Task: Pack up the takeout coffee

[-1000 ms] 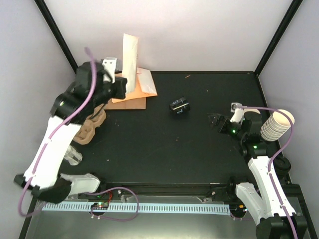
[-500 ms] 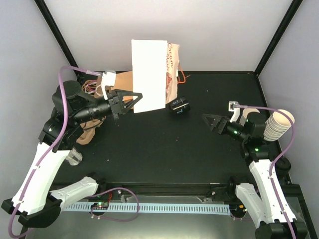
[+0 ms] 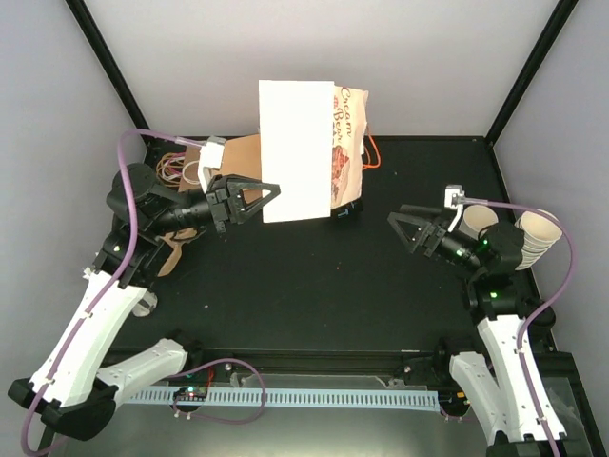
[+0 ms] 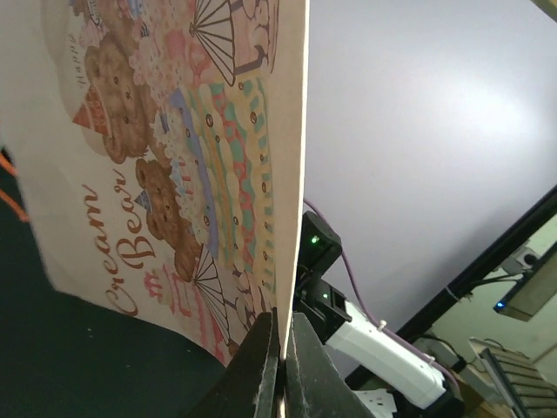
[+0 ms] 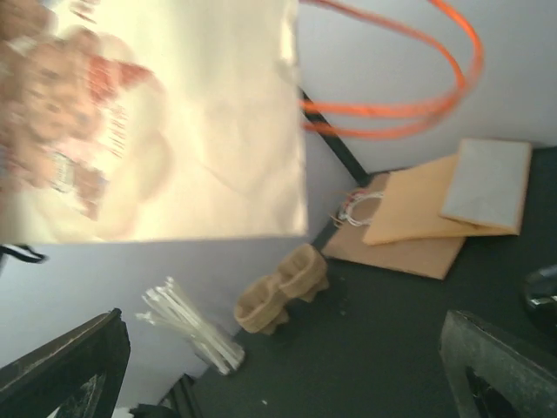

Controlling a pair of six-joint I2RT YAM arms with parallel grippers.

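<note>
My left gripper [image 3: 271, 195] is shut on the lower edge of a paper bag [image 3: 300, 152] and holds it upside down above the table's back middle. The bag has a plain white side, a "Cream Bear" print [image 4: 174, 174] and orange handles [image 5: 392, 87]. In the left wrist view the jaws pinch the bag's thin edge, the left gripper [image 4: 280, 348] fully closed. My right gripper [image 3: 409, 228] is open and empty, pointing left toward the bag. A cream cup [image 3: 481, 221] stands behind my right wrist; its side is hidden, so I cannot tell whether it is the takeout coffee.
A stack of nested cream cups [image 3: 538, 238] leans at the right edge. A small black object [image 3: 348, 211] lies under the bag. Flat brown bags [image 3: 238, 157], a pulp cup carrier [image 5: 283, 300] and a jar of clear straws [image 5: 196, 335] sit at the left.
The left arm has swung the bag from the back left toward the middle and turned its white side to the camera. The right gripper has barely moved.
</note>
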